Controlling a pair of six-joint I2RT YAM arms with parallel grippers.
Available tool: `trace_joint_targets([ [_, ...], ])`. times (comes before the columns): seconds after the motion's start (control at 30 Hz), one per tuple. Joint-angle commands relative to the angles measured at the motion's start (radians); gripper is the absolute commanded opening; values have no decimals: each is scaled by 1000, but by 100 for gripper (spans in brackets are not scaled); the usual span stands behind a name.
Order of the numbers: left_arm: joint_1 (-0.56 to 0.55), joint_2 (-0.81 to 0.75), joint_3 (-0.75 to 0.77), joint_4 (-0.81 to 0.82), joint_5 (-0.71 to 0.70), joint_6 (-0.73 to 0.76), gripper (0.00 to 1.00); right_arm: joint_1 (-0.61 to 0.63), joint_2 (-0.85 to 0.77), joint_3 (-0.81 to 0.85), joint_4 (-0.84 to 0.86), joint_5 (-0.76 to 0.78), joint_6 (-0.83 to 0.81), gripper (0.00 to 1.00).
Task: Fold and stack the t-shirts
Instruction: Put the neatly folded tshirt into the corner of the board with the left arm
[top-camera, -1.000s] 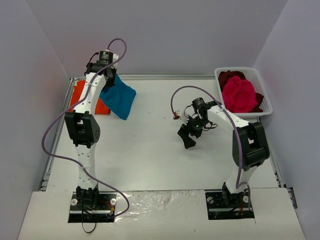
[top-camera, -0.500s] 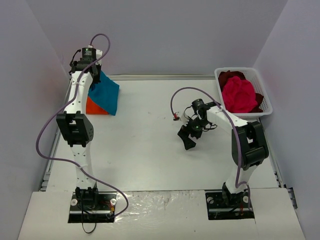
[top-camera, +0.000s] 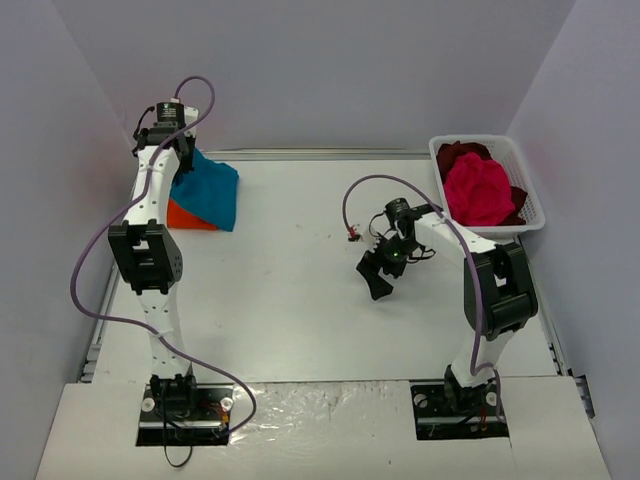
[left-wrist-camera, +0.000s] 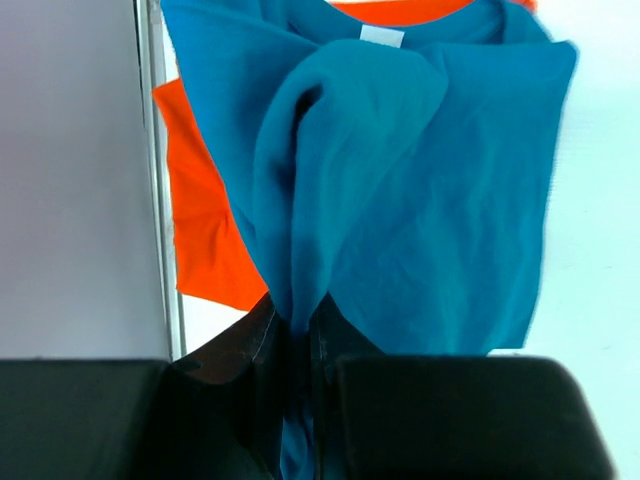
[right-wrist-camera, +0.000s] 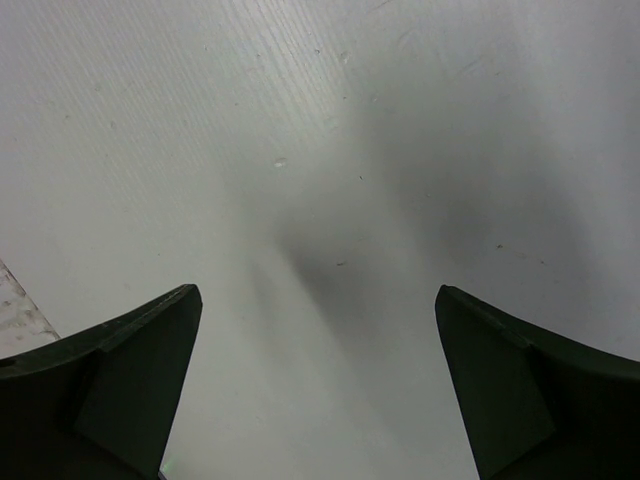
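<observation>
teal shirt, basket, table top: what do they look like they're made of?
Teal t-shirt: soft matte cloth, likely cotton knit; it drapes and bunches in folds.
Basket: white plastic by the look; stiff slotted walls, even colour.
Table: hard, smooth, matte white board with fine straight streaks in the right wrist view; laminate or paint, cannot tell.

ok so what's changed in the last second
The left gripper, shut on the teal-blue t-shirt, carried it left toward the far-left corner, so it now covers more of the orange t-shirt. The right gripper stayed open above the table; the magenta-pink t-shirt and dark red t-shirt stayed in the basket.
</observation>
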Motion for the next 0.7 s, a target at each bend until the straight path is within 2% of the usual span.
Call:
trace_joint_targets([
  [0.0,39,-60,-1,46,-24,38,2,-9,20,-15,-30,-2,-14,100],
  [0.67,96,13,-73,162,-45,76,2,-26,84,-17,-32,37,-8,100],
])
